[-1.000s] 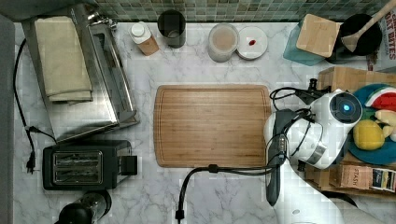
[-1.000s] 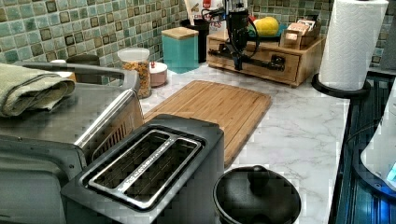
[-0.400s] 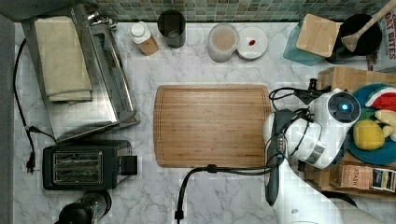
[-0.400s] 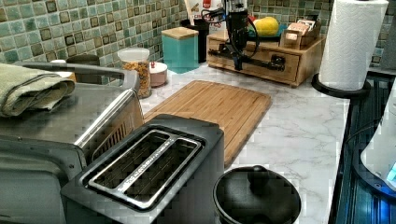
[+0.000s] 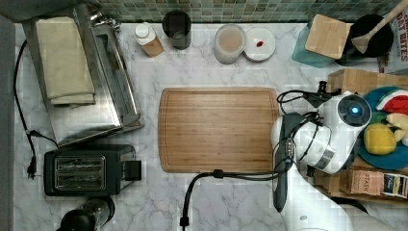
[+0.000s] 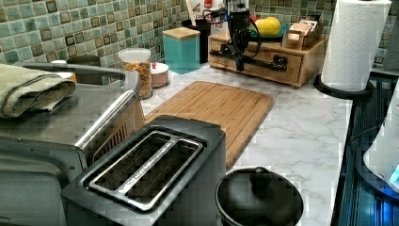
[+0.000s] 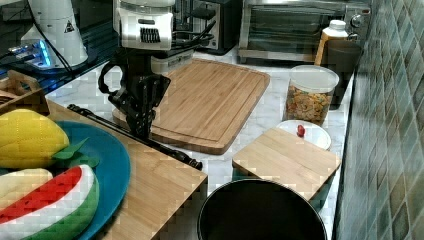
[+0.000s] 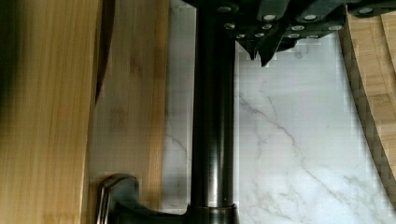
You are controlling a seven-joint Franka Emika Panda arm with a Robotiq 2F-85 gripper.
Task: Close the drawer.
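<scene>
The drawer's light wood front [image 6: 263,62] sits in the wooden box at the back of the left view, nearly flush with it; its inside is hidden. A long black bar handle [image 8: 212,116] runs along the front [image 8: 135,93]. My gripper [image 8: 260,57] hangs fingers-down just outside the handle, on the marble side, with the fingertips pressed together and nothing between them. In the right view the gripper [image 7: 141,131] stands right at the handle [image 7: 165,150], between the box and the cutting board. The left view has the gripper [image 6: 240,67] in front of the drawer front.
The darker grooved cutting board [image 5: 219,130] lies close beside the gripper. A blue plate [image 7: 107,165] with toy fruit rests on the box top. A paper towel roll [image 6: 355,42], a teal canister [image 6: 181,49], a toaster [image 5: 82,171] and a black cable [image 5: 202,180] are nearby.
</scene>
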